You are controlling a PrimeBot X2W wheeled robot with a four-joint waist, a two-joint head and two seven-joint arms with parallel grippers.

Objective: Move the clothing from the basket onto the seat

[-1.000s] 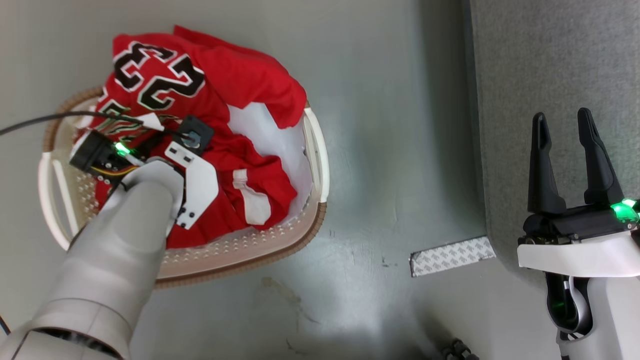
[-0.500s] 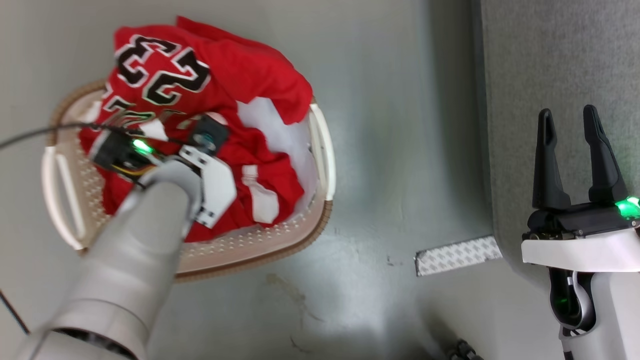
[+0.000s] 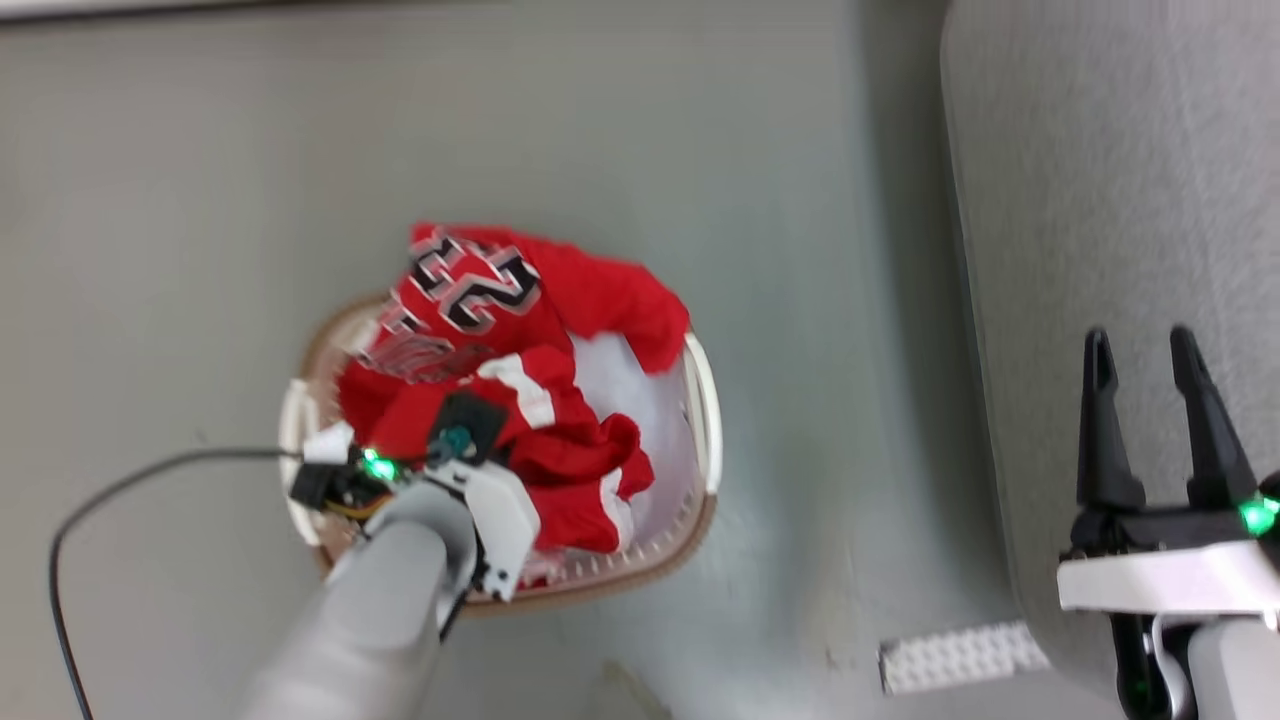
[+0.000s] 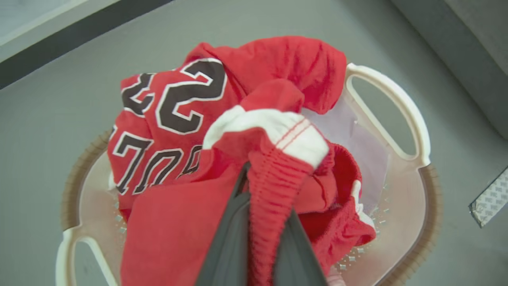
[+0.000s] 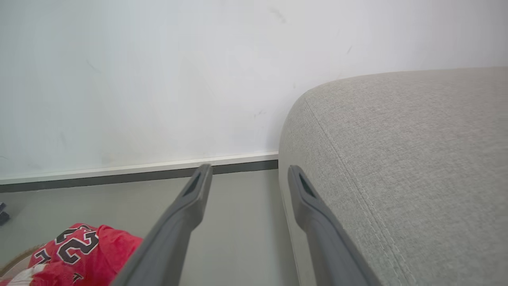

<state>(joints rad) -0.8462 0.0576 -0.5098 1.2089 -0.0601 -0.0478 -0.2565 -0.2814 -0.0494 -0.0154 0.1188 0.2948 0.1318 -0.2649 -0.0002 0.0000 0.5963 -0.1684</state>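
Note:
The basket [image 3: 702, 400] stands on the grey floor with the red clothing heaped in it. A jersey [image 3: 480, 290] with black numerals lies at the far side and hangs over the rim. My left gripper [image 4: 258, 190] is shut on the ribbed edge of a red garment with a white stripe [image 4: 274, 127], bunched up above the pile. The same basket handle [image 4: 397, 99] and jersey [image 4: 170, 107] appear in the left wrist view. My right gripper [image 3: 1140, 345] stands open and empty beside the edge of the seat [image 3: 1120, 180]. From the right wrist, the gripper [image 5: 249, 169] points past the seat [image 5: 416, 159].
A pale sheet [image 3: 625, 380] lines the basket. A patterned grey-white strip [image 3: 960, 655] lies on the floor by the seat's corner. A black cable [image 3: 100, 500] loops from my left wrist. A white wall with a dark baseboard [image 5: 139, 171] runs behind.
My left gripper went from open to shut on the striped garment and has drawn it up from the pile. The head view has pulled back and shifted. The right gripper stays open.

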